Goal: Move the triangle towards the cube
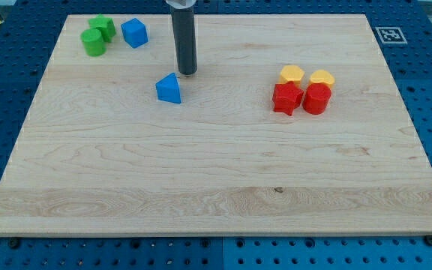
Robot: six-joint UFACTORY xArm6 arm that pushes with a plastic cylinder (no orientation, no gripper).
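Observation:
A blue triangle (pixel 169 88) lies on the wooden board left of centre. A blue cube (pixel 134 33) sits near the view's top left, apart from it. My tip (pixel 187 72) stands just above and to the right of the triangle, a small gap from its upper right edge. The rod rises straight up out of the view's top.
Two green blocks (pixel 97 36) sit together left of the blue cube. At the view's right, two yellow blocks (pixel 306 75) sit above a red star-shaped block (pixel 286 98) and a red block (pixel 316 99). The wooden board (pixel 216 180) lies on a blue perforated table.

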